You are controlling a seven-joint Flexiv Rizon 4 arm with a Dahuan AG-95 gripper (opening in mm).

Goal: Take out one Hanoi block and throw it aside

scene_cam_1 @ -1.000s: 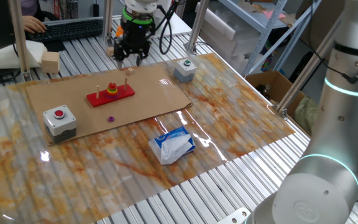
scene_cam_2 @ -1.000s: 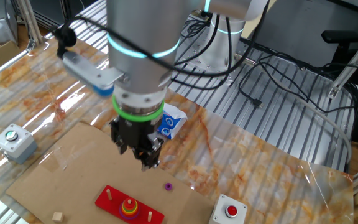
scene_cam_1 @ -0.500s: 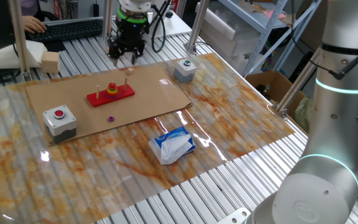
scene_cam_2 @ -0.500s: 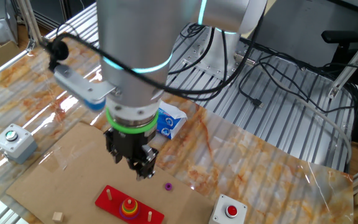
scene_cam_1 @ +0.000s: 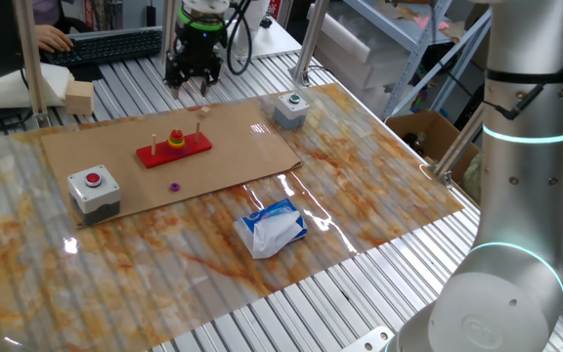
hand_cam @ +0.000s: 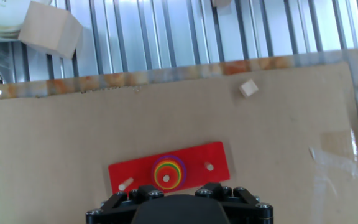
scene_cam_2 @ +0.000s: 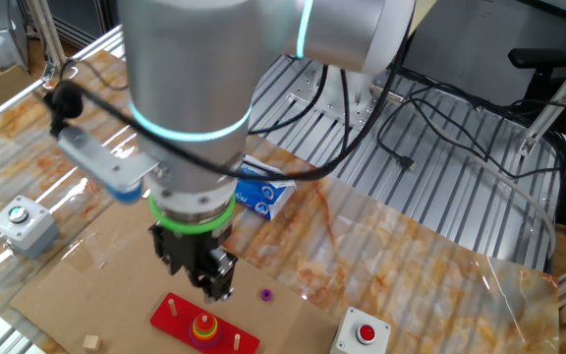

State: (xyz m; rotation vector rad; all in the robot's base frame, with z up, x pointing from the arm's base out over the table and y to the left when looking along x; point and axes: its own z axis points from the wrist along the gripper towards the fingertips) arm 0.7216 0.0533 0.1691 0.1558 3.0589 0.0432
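Note:
The Hanoi block (hand_cam: 166, 172) is the small red disc on top of the ring stack (scene_cam_1: 177, 140) on the middle peg of the red peg base (scene_cam_1: 174, 150), which lies on the cardboard. The stack also shows in the other fixed view (scene_cam_2: 204, 327). My gripper (scene_cam_1: 194, 80) hangs in the air above the peg base and holds nothing. In the other fixed view the gripper (scene_cam_2: 210, 282) is just above the base. In the hand view only the gripper's (hand_cam: 180, 194) black body shows, with its jaws apart. A tiny purple disc (scene_cam_1: 175, 186) lies loose on the cardboard.
A red-button box (scene_cam_1: 94, 188) and a green-button box (scene_cam_1: 290, 109) stand at the cardboard's (scene_cam_1: 233, 147) ends. A tissue pack (scene_cam_1: 272, 227) lies in front. A small wooden cube (hand_cam: 248, 88) and a large wooden block (hand_cam: 48, 31) lie beyond the base. A person's hand and a keyboard are at the far left.
The gripper has moved left and away high over the cardboard, coming closer over the peg base in the other fixed view. Nothing on the table moved.

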